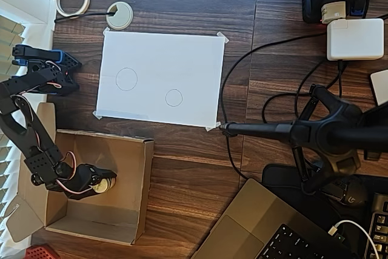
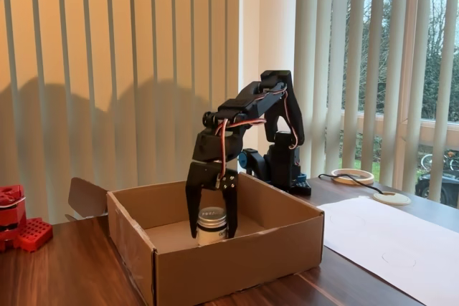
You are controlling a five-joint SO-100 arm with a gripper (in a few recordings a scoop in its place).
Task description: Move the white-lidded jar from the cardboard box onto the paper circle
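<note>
A: The small squat jar with the flat off-white lid [image 2: 211,225] is being straddled by the black two-finger gripper [image 2: 211,233] inside the large brown corrugated cardboard box [image 2: 237,259]. One finger is being seen on each side of the glassy wall, but whether the pads are being pressed against it or are being held just clear cannot be told.

B: What is being risked from here?

A: If the hold is being kept loose or low on the smooth sides, the jar may be dropped or tipped as it is being lifted. If the lift is being cut short, the jar's base may be caught on the box wall ahead of the gripper.

B: And the room for moving?

A: Open floor is being left inside the box around the gripper [image 1: 102,183], and the walls are being kept well apart from the fingers. Above the gripper nothing is being seen in the way. Beyond the far wall a white taped-down paper sheet [image 1: 200,59] is lying, and the smaller pencil-outlined paper circle [image 1: 174,97] is being left bare, well apart from the gripper. A larger pencil-outlined circle [image 1: 126,79] is lying nearer, so the wrong ring may be mistaken for the target.
</note>
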